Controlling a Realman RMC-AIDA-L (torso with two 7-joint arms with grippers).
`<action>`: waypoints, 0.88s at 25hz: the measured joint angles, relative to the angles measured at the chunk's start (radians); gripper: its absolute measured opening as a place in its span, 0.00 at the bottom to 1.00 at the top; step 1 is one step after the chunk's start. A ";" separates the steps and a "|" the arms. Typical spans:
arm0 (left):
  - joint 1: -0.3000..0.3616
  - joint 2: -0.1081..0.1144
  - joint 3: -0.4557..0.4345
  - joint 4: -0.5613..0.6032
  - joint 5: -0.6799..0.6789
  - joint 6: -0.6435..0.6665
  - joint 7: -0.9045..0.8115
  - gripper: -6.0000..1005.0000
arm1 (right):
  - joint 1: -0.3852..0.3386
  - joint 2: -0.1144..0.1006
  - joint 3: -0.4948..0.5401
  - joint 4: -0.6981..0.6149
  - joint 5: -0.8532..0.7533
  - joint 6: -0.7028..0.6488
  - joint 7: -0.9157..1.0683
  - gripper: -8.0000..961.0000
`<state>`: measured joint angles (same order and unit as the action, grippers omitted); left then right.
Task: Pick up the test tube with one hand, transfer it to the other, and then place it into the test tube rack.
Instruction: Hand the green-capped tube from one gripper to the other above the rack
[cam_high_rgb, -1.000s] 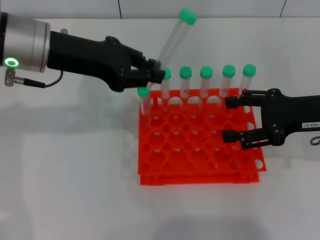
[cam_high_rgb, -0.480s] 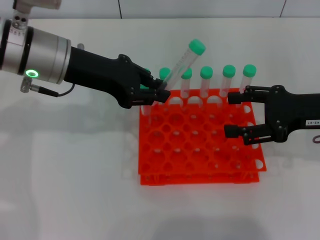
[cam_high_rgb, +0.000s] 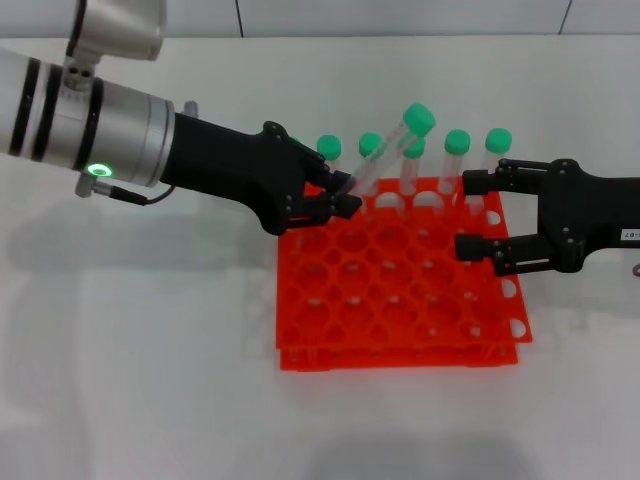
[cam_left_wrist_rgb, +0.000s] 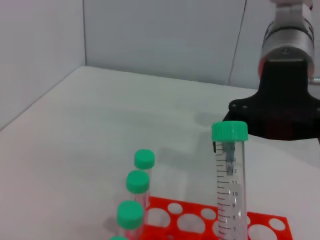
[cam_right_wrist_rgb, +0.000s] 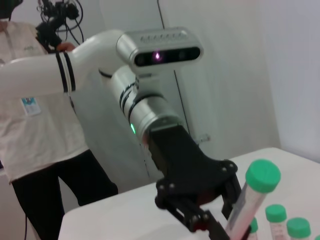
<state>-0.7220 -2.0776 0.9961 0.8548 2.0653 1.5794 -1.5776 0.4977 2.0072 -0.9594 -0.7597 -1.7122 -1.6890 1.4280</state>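
Observation:
My left gripper (cam_high_rgb: 348, 196), black on a silver arm with a green ring light, is shut on the lower end of a clear test tube (cam_high_rgb: 386, 160). The tube tilts up to the right, its green cap (cam_high_rgb: 419, 119) high over the back row. It also shows in the left wrist view (cam_left_wrist_rgb: 230, 185) and the right wrist view (cam_right_wrist_rgb: 246, 204). My right gripper (cam_high_rgb: 468, 215), black with a white label, is open over the right side of the orange-red rack (cam_high_rgb: 395, 352), a short way right of the tube.
Several other green-capped tubes (cam_high_rgb: 457, 160) stand in the rack's back row, also in the left wrist view (cam_left_wrist_rgb: 137, 182). The rack sits on a white table (cam_high_rgb: 150, 380). A person (cam_right_wrist_rgb: 45, 125) stands behind the left arm in the right wrist view.
My left gripper has carried the tilted tube to the right and lower, over the rack and closer to the right gripper. The right gripper has stayed open and shifted slightly towards the back.

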 joint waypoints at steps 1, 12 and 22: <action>0.000 -0.001 0.000 -0.008 -0.004 -0.006 0.009 0.25 | 0.001 0.000 0.000 0.002 0.005 0.000 0.002 0.90; -0.011 0.000 0.002 -0.106 -0.045 -0.066 0.129 0.26 | 0.006 0.003 0.007 0.015 0.056 0.023 0.042 0.90; -0.014 -0.001 0.003 -0.122 -0.045 -0.070 0.171 0.27 | 0.010 0.003 0.016 0.072 0.176 0.082 0.104 0.90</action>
<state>-0.7360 -2.0786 0.9986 0.7330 2.0200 1.5095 -1.4064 0.5075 2.0099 -0.9429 -0.6878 -1.5366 -1.6074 1.5322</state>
